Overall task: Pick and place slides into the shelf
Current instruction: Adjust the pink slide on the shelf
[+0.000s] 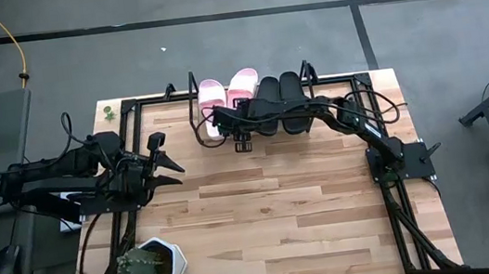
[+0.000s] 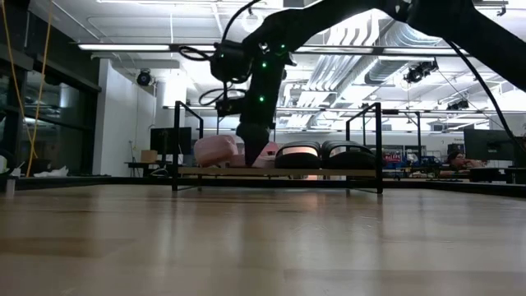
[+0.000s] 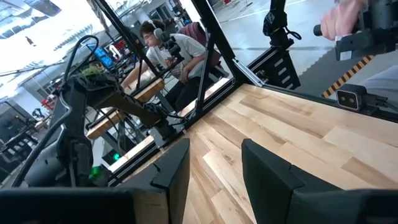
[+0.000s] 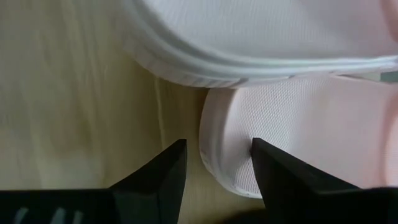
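The shelf [image 1: 312, 74] stands at the table's far edge, and its board [image 2: 279, 172] carries two pale pink slides [image 1: 211, 94] [image 1: 242, 85] and two black slides [image 1: 280, 103], soles down, side by side. My right gripper [image 1: 222, 119] reaches over the near end of the right pink slide, slanting down and open. In the right wrist view the rounded end of a pink slide [image 4: 298, 124] lies under the gripper [image 4: 217, 168], its rim between the fingers. My left gripper [image 1: 168, 160] waits open at the table's left. My right gripper comes at the pink slide from above, slanting down. One finger [image 4: 277, 177] stands over the footbed and the other [image 4: 165, 174] outside the rim [image 4: 211, 146] at the slide's rounded end. Whether either finger touches the slide, I cannot tell.
A plant in a white six-sided pot [image 1: 153, 265] sits at the near left corner. A black frame [image 1: 126, 123] runs around the table's edges. People [image 3: 165, 46] sit beyond the table. Bare wood [image 1: 272, 208] stretches across the table's middle and near side.
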You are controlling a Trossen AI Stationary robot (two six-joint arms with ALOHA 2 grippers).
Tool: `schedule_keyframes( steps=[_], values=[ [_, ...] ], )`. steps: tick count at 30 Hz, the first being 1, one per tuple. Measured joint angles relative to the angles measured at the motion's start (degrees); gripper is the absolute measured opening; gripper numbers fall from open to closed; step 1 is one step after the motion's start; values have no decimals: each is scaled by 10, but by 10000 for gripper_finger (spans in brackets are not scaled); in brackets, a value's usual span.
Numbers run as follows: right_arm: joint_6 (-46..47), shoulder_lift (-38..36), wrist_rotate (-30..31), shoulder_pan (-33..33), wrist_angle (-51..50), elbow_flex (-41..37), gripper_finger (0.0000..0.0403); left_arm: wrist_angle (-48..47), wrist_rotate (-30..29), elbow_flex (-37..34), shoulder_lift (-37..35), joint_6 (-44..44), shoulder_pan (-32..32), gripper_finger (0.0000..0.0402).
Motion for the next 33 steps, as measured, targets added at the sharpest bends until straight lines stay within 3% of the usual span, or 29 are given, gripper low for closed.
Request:
schedule_keyframes(
  steps=[5,18,33],
  values=[
    [2,5,5,0,1,0,146,0,0,0,0,0,0,129],
    [28,5,17,2,-33,3,12,0,-1,0,0,0,0,129],
    [43,3,49,7,-76,1,5,0,-1,0,0,0,0,129]
  ],
)
